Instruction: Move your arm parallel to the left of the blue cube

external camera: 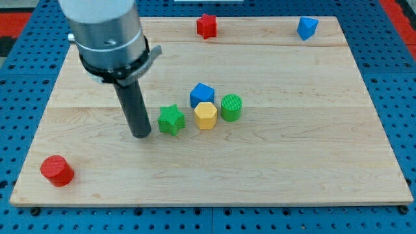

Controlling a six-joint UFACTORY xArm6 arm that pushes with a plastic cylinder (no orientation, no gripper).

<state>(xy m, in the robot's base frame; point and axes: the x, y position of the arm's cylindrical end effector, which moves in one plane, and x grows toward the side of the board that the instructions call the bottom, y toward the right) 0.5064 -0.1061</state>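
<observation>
The blue cube (202, 94) sits near the board's middle. Touching it at the bottom is a yellow hexagonal block (205, 116), with a green cylinder (231, 107) to the right and a green star (171, 120) to the lower left. My tip (141, 134) rests on the board just left of the green star, left of and a little below the blue cube.
A red star (207, 26) lies at the top edge. A second blue block (307, 27), angular in shape, lies at the top right. A red cylinder (57, 170) lies at the bottom left corner. The wooden board (292, 162) sits on a blue perforated surface.
</observation>
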